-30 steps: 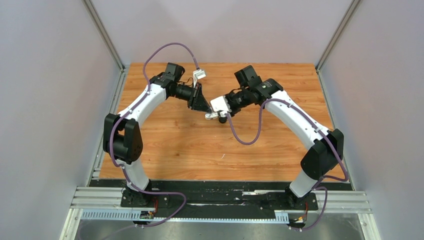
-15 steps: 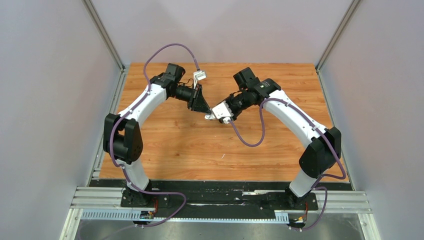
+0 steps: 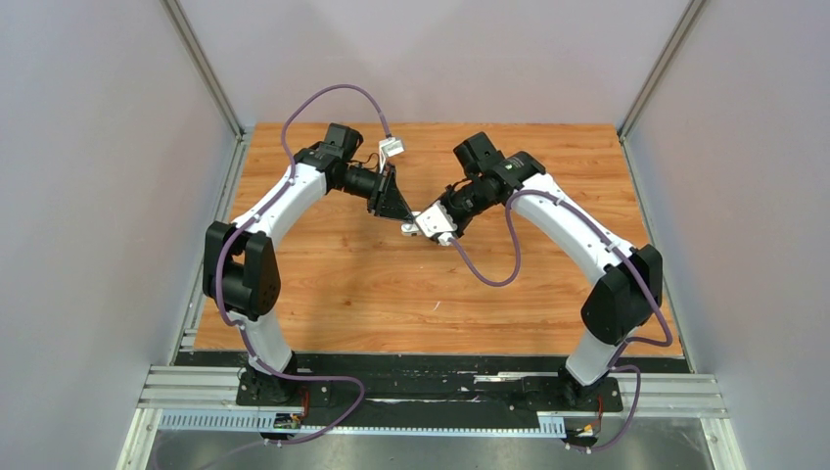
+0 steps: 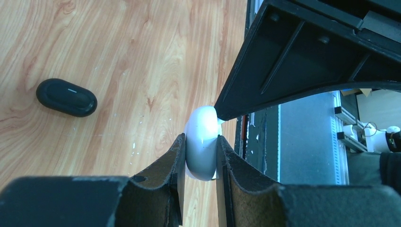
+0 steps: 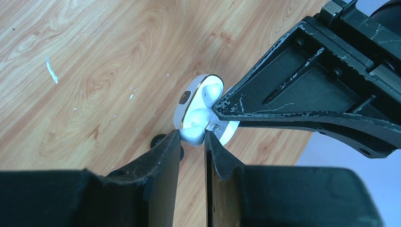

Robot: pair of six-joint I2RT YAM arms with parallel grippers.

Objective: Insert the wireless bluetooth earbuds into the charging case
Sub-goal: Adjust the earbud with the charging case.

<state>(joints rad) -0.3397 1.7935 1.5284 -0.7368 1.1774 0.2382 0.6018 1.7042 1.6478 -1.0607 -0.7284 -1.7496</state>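
Left claw pinches the open white case, and right claw pinches a white bud at it. Next, I think, push its buds down gently.

A robotics lab cell: plain grey walls box in a wood-grain desk, with aluminium rails and purple cables on two bolted arms.
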